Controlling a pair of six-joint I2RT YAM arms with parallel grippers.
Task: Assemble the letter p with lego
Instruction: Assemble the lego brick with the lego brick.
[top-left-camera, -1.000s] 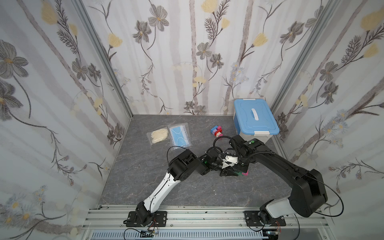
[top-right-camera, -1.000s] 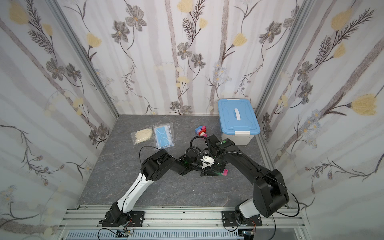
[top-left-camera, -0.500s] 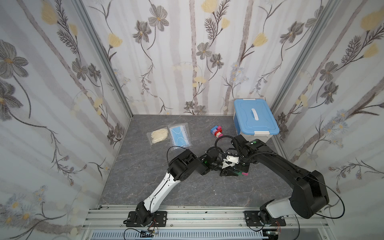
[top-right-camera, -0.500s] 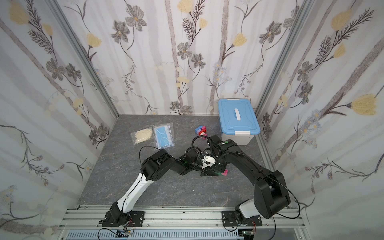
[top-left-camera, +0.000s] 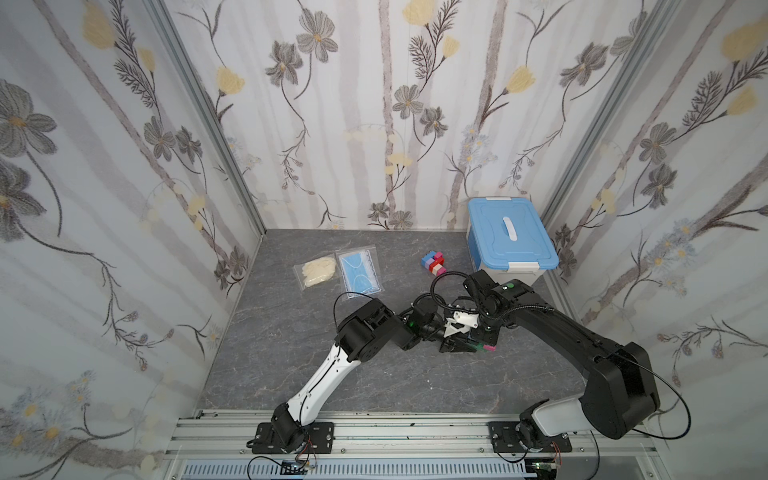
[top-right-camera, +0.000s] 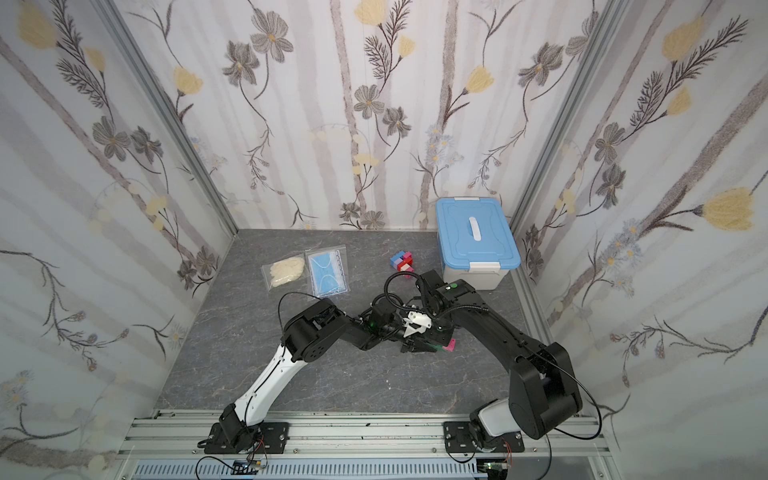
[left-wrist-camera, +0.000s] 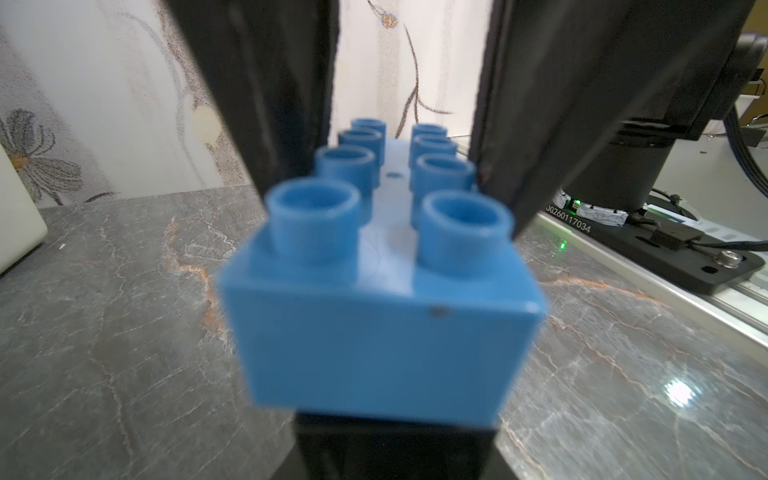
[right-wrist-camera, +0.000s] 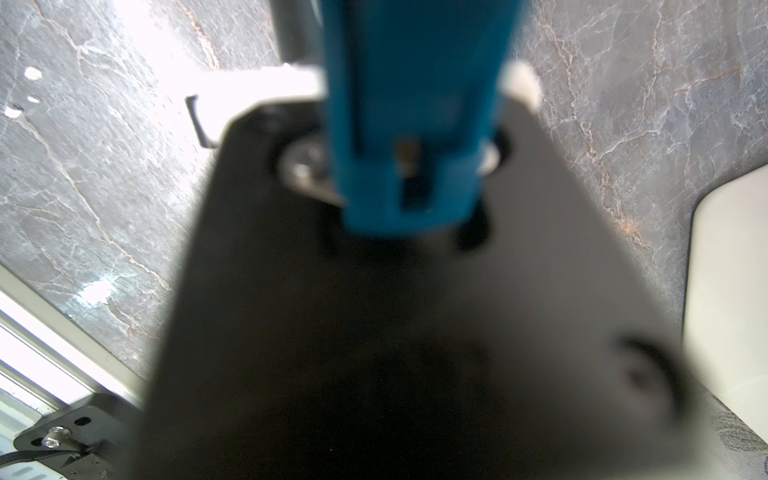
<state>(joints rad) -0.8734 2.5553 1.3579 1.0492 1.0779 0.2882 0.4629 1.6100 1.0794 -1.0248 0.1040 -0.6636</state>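
Note:
A long blue lego brick (left-wrist-camera: 386, 332) with two rows of studs hangs level above the table, mid-table between both arms. My left gripper (top-left-camera: 454, 343) holds its near end; a black part (left-wrist-camera: 395, 449) beneath hides those fingers. My right gripper (top-left-camera: 473, 337) comes down from above, its dark fingers (left-wrist-camera: 282, 83) pressed on both sides of the far end. The right wrist view shows the blue brick (right-wrist-camera: 415, 104) blurred in front of a black mass. A pink brick (top-left-camera: 490, 348) and a green edge show at the held stack's right end in both top views.
A small stack of blue, red, pink and lavender bricks (top-left-camera: 433, 263) lies at the back. To its right stands a white box with a blue lid (top-left-camera: 509, 239). A bag of cream gloves (top-left-camera: 318, 270) and a bagged blue mask (top-left-camera: 359, 272) lie back left. The rail (top-left-camera: 395, 424) runs along the front.

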